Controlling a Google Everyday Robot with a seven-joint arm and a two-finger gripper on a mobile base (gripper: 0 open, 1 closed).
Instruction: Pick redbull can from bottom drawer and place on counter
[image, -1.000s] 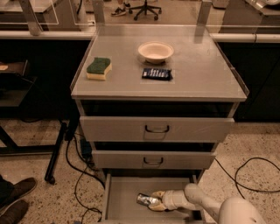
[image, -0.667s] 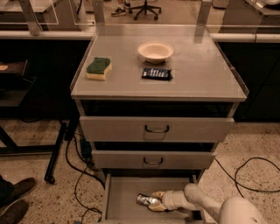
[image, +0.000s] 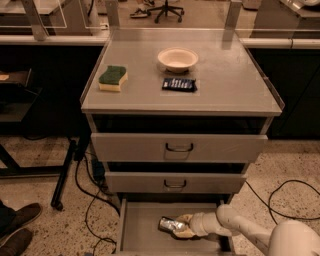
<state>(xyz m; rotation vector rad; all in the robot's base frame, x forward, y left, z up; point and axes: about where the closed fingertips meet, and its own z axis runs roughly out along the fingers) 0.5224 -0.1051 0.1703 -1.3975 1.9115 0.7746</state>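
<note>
The redbull can (image: 169, 224) is a small shiny silver can with dark patches, held on its side just above the floor of the open bottom drawer (image: 140, 235). My gripper (image: 183, 226) reaches into the drawer from the right on a white arm, with its pale fingers (image: 186, 218) around the can's right end. The counter (image: 230, 80) is the flat grey top of the cabinet, above the two closed upper drawers.
On the counter lie a green and yellow sponge (image: 113, 78), a cream bowl (image: 177, 58) and a flat dark blue snack packet (image: 179, 84). Cables (image: 85, 200) trail on the speckled floor at the left and right. A shoe (image: 20, 220) shows at the bottom left.
</note>
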